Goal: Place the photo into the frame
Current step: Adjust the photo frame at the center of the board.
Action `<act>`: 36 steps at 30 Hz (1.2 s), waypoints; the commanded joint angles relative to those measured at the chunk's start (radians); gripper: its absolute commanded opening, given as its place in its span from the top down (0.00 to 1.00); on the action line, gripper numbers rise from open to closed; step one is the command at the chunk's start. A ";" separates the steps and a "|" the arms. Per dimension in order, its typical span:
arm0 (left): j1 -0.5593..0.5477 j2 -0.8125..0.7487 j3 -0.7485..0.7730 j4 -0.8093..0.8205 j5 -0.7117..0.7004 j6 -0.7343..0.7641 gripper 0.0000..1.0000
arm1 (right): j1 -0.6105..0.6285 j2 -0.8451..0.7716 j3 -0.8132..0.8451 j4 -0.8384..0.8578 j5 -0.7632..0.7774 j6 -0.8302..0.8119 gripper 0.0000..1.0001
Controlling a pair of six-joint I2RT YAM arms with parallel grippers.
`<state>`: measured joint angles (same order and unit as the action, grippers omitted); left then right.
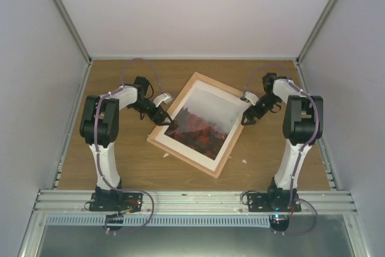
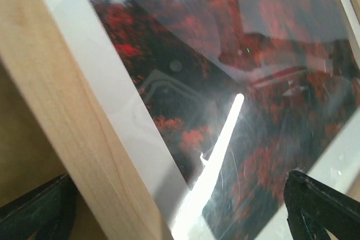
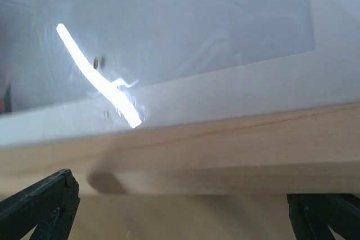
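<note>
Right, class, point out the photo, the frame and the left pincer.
photo (image 1: 201, 126): top view, red hills in picture.
frame (image 2: 81, 139): left wrist view, wooden rail.
left pincer (image 1: 167, 121): top view, between fingertips.

the frame (image 2: 67, 139) and the photo (image 2: 236, 71) are running off every edge of the left wrist view, and a glare streak (image 2: 216, 155) is masking part of the image. in the right wrist view the photo is washing out to blurred grey, and the white scraps (image 1: 244, 161) are appearing too small to identify
</note>
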<state>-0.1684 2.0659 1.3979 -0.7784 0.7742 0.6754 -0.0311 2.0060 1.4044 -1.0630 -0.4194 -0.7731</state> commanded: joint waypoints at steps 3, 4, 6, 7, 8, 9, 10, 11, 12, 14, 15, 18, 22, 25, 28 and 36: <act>-0.028 -0.139 -0.220 0.010 0.102 0.084 0.01 | 0.118 0.159 0.251 0.066 -0.233 0.057 0.00; -0.019 -0.150 -0.239 0.012 0.109 0.086 0.01 | 0.127 0.174 0.292 0.051 -0.255 0.061 0.00; 0.004 -0.164 -0.264 0.003 0.136 0.094 0.01 | 0.136 0.183 0.322 0.039 -0.285 0.067 0.00; 0.024 -0.170 -0.267 -0.001 0.156 0.098 0.01 | 0.136 0.180 0.327 0.031 -0.299 0.064 0.00; 0.038 -0.176 -0.269 -0.001 0.168 0.094 0.01 | 0.133 0.173 0.327 0.027 -0.306 0.062 0.00; 0.055 -0.180 -0.268 0.009 0.171 0.083 0.01 | 0.128 0.161 0.322 0.024 -0.306 0.059 0.00; 0.068 -0.181 -0.264 0.017 0.173 0.073 0.01 | 0.120 0.147 0.314 0.017 -0.312 0.055 0.00; 0.079 -0.179 -0.255 0.023 0.174 0.066 0.01 | 0.109 0.132 0.307 0.009 -0.320 0.053 0.00; 0.087 -0.176 -0.245 0.032 0.172 0.055 0.01 | 0.094 0.116 0.297 -0.001 -0.332 0.053 0.00; 0.095 -0.168 -0.229 0.061 0.171 0.028 0.01 | 0.066 0.087 0.270 -0.028 -0.361 0.051 0.00; 0.098 -0.165 -0.223 0.077 0.168 0.011 0.01 | 0.057 0.071 0.249 -0.039 -0.371 0.047 0.00; 0.100 -0.162 -0.222 0.133 0.149 -0.037 0.01 | 0.055 0.017 0.150 -0.044 -0.360 0.031 0.00; 0.105 -0.164 -0.227 0.183 0.105 -0.092 0.01 | 0.063 -0.014 0.015 -0.016 -0.316 0.018 0.00; 0.114 -0.178 -0.246 0.203 0.086 -0.109 0.01 | 0.065 -0.019 -0.061 0.004 -0.304 0.013 0.00; 0.122 -0.195 -0.265 0.210 0.090 -0.113 0.01 | 0.078 -0.026 -0.100 0.023 -0.314 0.016 0.00; 0.133 -0.218 -0.301 0.209 0.108 -0.114 0.01 | 0.151 -0.023 -0.125 0.089 -0.344 0.071 0.00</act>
<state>-0.0429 1.8973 1.1172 -0.5961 0.8692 0.5629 0.0715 1.9846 1.2888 -1.0332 -0.7197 -0.7235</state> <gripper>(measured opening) 0.991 0.995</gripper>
